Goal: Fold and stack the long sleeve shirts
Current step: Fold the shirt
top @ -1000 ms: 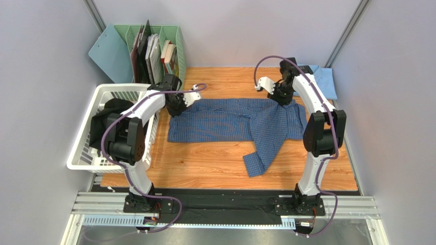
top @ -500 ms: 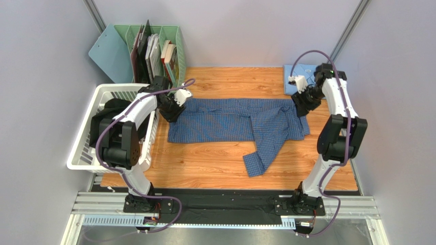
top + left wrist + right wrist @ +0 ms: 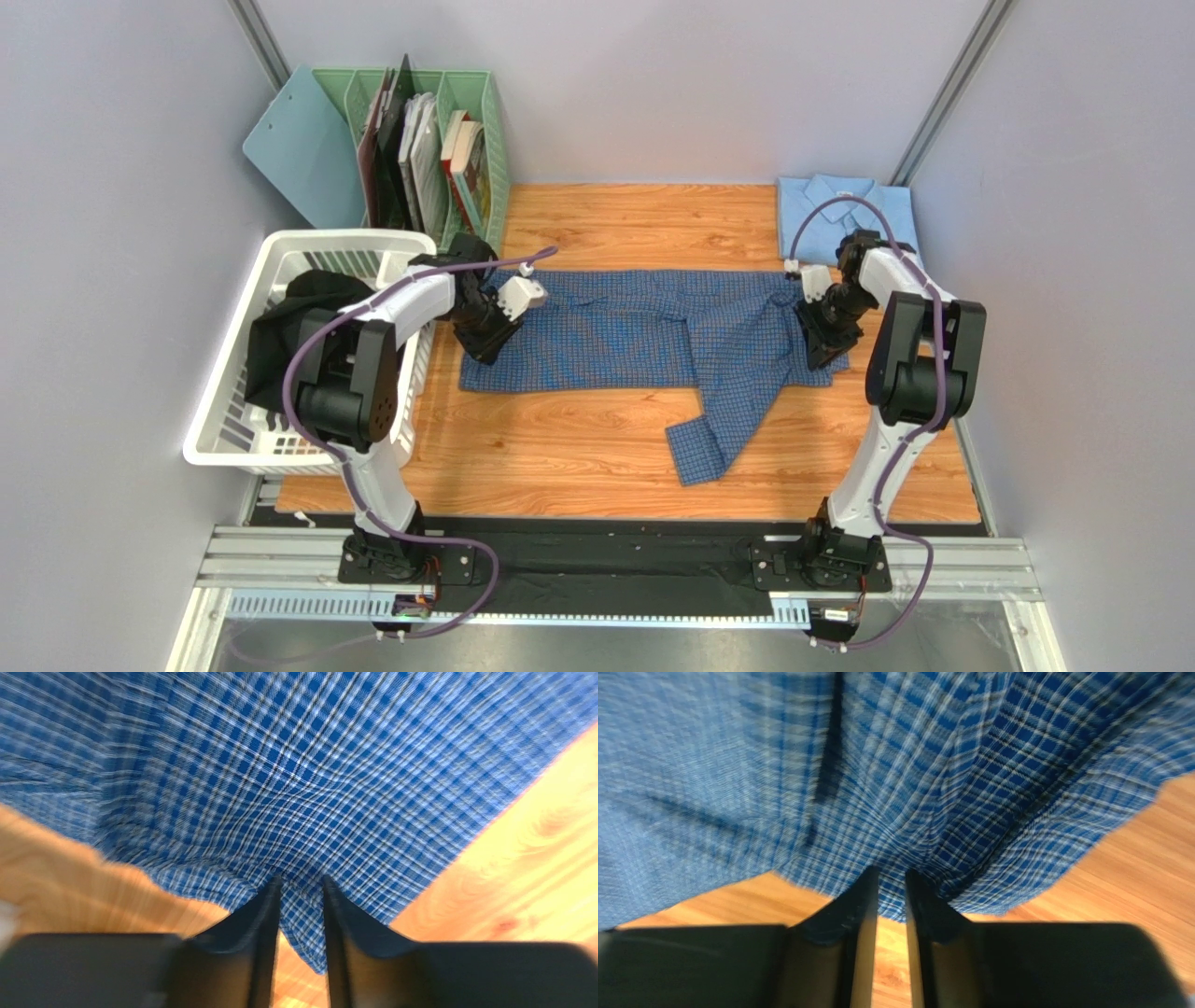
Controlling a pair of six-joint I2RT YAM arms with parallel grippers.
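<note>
Checked shirt (image 3: 645, 336): it was spread flat across the middle of the table (image 3: 589, 462), with its long axis running from the left edge toward the right edge.
Loose sleeve (image 3: 716, 427): it was found trailing from the right half of the shirt toward the near edge.
Left gripper (image 3: 491, 329): it was set at the shirt's left end. In the wrist view its fingers (image 3: 270, 903) were drawn to a narrow gap, with the cloth edge between them, not yet pinched, and creases running in to the tips.
Right gripper (image 3: 817, 329): it was set at the shirt's right end. Its fingers (image 3: 864, 896) were likewise nearly closed on the cloth edge, with creases gathered there.
Governing relation: the shirt's body lay inboard of both grippers, between them and along the line joining them. Each arm was the nearer to its own end.
Step judged: a two-ended grip was taken to be under way, ahead of a lift or fold across the long axis.
Pale blue shirt (image 3: 842, 210): it was noted folded at the far right corner, close behind the right gripper. Contact with the checked shirt could not be determined.
Basket (image 3: 302, 252): it was noted at the left edge, beside the left arm, with a dark garment (image 3: 302, 322) inside.
File rack (image 3: 421, 140): it was noted at the far left corner.
Obstruction: the loose sleeve was judged liable to drag or fold under.
</note>
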